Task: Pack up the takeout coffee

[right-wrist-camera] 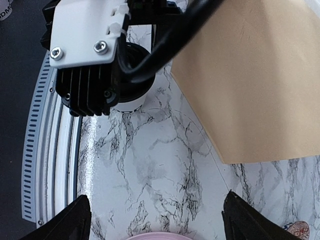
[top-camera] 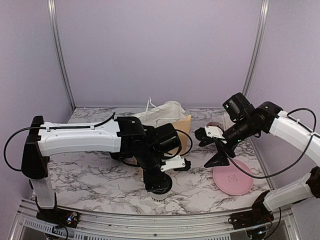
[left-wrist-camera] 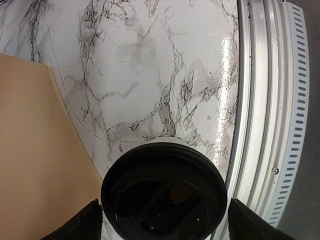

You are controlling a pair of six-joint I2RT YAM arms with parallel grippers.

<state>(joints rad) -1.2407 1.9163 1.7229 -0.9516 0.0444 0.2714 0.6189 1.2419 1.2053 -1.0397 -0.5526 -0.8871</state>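
The takeout coffee (left-wrist-camera: 165, 190) is seen upright just beside the paper bag (top-camera: 185, 127), on its near side, straddled at the lid by the left gripper (left-wrist-camera: 162, 225), though whether it is pinched cannot be told, while the right gripper (top-camera: 210, 148) is held spread wide to the bag's right.

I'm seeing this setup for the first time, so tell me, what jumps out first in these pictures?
The left claw straddles the black-lidded takeout coffee at the near edge of the marble table, just beside a tan paper bag. Off to the right, the right claw hangs open above the tabletop, near a pink plate.
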